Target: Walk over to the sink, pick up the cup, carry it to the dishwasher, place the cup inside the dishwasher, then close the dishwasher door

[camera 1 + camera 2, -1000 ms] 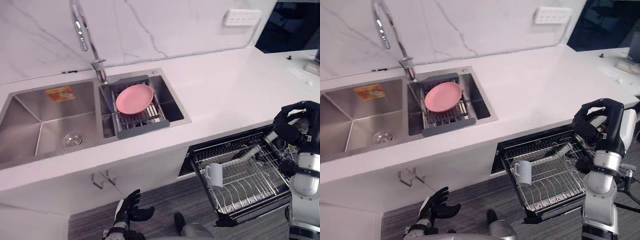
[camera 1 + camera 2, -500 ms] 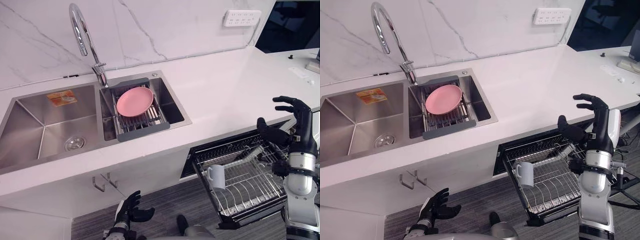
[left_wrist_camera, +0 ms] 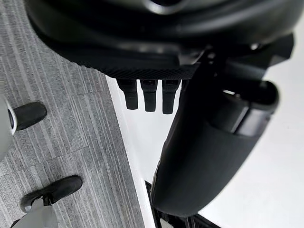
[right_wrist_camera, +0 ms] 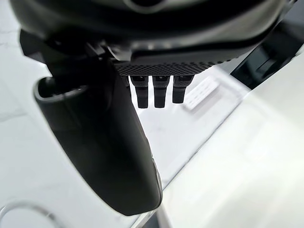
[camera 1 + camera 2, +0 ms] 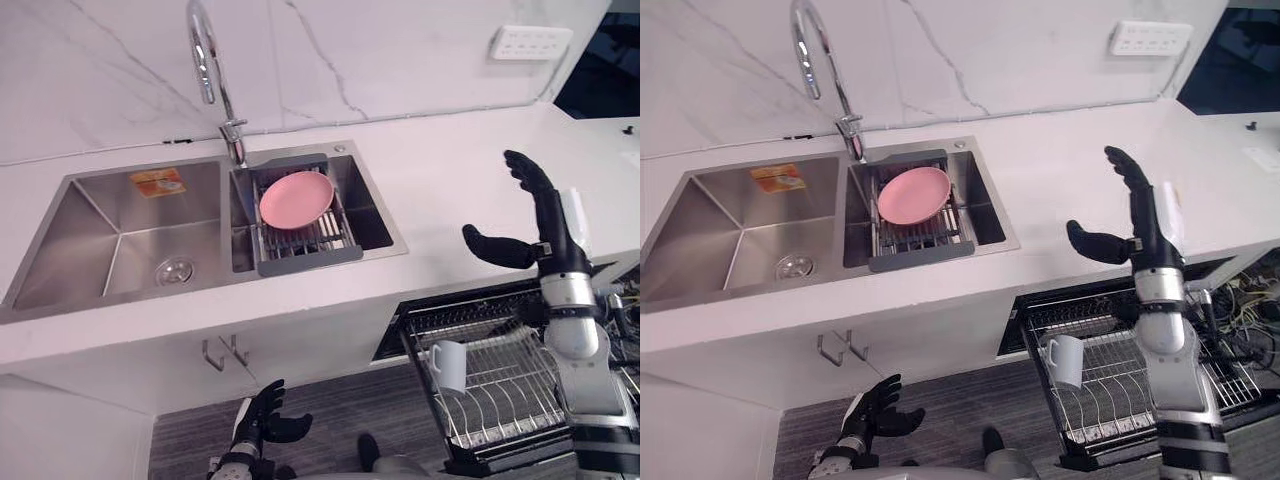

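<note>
A white cup [image 5: 449,366] stands on its side at the left end of the wire rack [image 5: 505,385] of the pulled-out dishwasher drawer below the counter. Raised above the rack and over the counter edge, my right hand [image 5: 540,228] is open with straight fingers and thumb spread, holding nothing; its fingers [image 4: 154,90] reach toward the white wall. My left hand [image 5: 263,417] hangs low near the floor in front of the sink cabinet, open and empty, its fingers [image 3: 145,94] straight.
A double steel sink [image 5: 120,240] with a tall tap [image 5: 207,70] sits in the white counter [image 5: 450,170]. A pink plate [image 5: 296,198] lies on a grey drain rack in the right basin. A socket [image 5: 528,42] is on the wall. Grey floor lies below.
My right hand has uncurled from a fist to straight fingers and moved sideways. The whole view has shifted, so the camera moved. The cup stays in the rack.
</note>
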You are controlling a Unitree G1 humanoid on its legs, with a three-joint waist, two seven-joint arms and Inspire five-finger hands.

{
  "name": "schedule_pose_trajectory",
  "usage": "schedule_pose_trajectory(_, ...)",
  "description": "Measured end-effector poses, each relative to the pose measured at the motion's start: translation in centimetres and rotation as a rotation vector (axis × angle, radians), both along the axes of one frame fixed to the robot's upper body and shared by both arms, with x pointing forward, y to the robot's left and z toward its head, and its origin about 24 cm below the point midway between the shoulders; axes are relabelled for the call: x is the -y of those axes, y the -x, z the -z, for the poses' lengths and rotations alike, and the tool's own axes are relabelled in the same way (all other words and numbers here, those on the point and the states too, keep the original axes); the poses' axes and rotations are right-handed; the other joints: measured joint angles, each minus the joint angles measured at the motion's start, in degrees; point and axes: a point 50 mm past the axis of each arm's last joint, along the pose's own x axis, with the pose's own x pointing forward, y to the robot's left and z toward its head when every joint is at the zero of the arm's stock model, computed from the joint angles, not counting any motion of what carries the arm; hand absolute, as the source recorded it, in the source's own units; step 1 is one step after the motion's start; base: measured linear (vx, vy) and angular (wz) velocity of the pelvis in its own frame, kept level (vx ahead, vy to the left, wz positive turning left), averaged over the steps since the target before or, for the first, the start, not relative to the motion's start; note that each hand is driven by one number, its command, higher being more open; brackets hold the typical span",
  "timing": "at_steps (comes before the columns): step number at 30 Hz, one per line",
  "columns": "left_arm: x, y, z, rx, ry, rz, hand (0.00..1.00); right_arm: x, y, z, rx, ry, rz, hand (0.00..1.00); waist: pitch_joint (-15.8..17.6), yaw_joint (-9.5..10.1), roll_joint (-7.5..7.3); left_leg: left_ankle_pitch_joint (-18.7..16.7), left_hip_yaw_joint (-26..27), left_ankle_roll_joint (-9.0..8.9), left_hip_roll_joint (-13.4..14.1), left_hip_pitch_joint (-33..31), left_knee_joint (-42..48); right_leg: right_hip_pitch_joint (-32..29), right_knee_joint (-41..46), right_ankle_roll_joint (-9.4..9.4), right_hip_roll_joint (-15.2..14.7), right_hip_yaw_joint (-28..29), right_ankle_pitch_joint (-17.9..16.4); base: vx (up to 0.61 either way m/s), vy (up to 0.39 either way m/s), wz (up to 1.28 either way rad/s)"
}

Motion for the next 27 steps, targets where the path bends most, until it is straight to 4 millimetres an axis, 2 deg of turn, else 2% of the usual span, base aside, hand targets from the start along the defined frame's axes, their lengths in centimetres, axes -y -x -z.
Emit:
schedule_pose_trajectory(6, 0.0, 0.2, 0.1, -0.006, -0.003, 0.012, 0.90, -1.5, -1.7, 0.9, -0.095, 0.049, -0.111, 0.90, -0.1, 1.16, -0.05, 0.8, -3.0, 0.29, -0.5, -1.1, 0.0, 0.2, 0.2, 0.26, -0.4, -3.0, -0.5, 0.00, -0.013, 0.26)
schedule_pose_trajectory(17, -0.2, 1.1, 0.2, -0.019, -0.014, 0.022, 0.90, -2.7, -3.0, 2.5, -0.223, 0.141, -0.198, 0.90, -0.2, 2.37, -0.26, 1.3, -5.1, 0.80, -1.2, -2.1, 0.0, 0.0, 0.3, 0.39, -1.3, -5.0, -0.8, -0.02, 0.001, 0.10)
schedule_pose_trajectory(18, -0.7, 1.1, -0.1, -0.002, -0.032, 0.015, 0.90, -3.4, -4.4, 2.1, -0.225, 0.165, -0.220, 0.90, 0.4, 2.72, -1.45, 1.7, -6.2, 0.95, -1.3, -2.6, 0.0, 0.2, -0.1, 0.46, -1.5, -6.0, -0.6, 0.00, -0.001, 0.03)
schedule_pose_trajectory(24, -0.7, 1.0, -0.1, -0.001, -0.033, 0.012, 0.90, -3.4, -4.4, 2.2, -0.227, 0.164, -0.220, 0.90, 0.4, 2.60, -1.42, 1.7, -5.4, 0.89, -1.2, -2.6, 0.0, 0.0, -0.4, 0.43, -1.4, -5.3, -0.4, 0.00, 0.000, -0.05)
schedule_pose_trajectory(27, -0.9, 1.0, -0.1, -0.003, -0.031, -0.004, 0.90, -3.0, -4.5, 2.6, -0.246, 0.161, -0.200, 0.90, 0.4, 1.75, -1.38, 1.7, -5.4, 0.86, -1.0, -2.2, 0.0, 1.1, -1.4, 0.37, -1.6, -5.8, 0.0, 0.00, -0.003, -0.01)
